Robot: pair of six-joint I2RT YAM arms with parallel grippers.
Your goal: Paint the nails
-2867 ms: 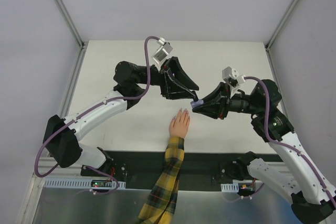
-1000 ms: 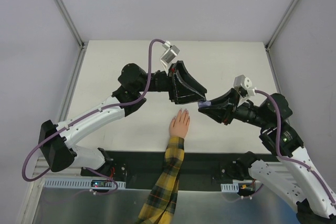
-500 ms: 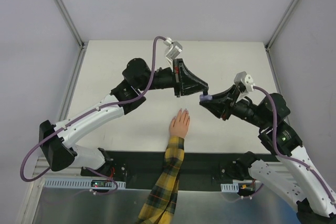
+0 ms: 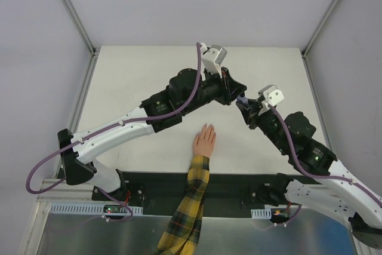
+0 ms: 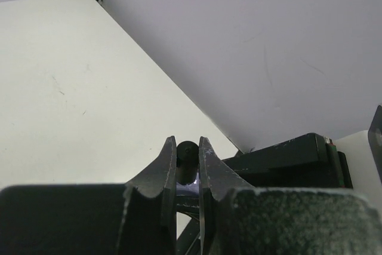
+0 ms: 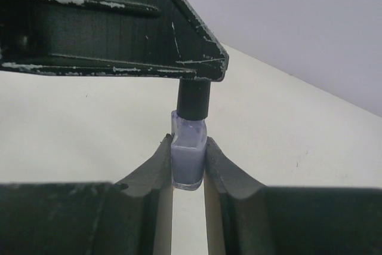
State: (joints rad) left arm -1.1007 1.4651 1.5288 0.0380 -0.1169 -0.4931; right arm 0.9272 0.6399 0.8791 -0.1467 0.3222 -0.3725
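Note:
A pale hand (image 4: 204, 141) with a yellow-and-dark plaid sleeve (image 4: 190, 198) lies flat on the table near the front edge. Its nails are too small to make out their colour. Behind and to the right of it, the two grippers meet above the table. My right gripper (image 6: 189, 141) is shut on the body of a small purple bottle (image 6: 189, 158). My left gripper (image 5: 186, 141) is shut on the bottle's black cap (image 5: 187, 158), which is also seen in the right wrist view (image 6: 193, 100). In the top view the bottle (image 4: 241, 100) is mostly hidden between the two grippers.
The white table (image 4: 131, 88) is bounded by grey walls and metal frame posts (image 4: 316, 34) at the back corners. The left arm (image 4: 149, 120) stretches diagonally across the table. A black strip (image 4: 239, 183) runs along the near edge.
The left gripper has shut on the bottle's cap. Both grippers have moved toward the back of the table, away from the hand, and the left wrist has turned. The hand has not moved.

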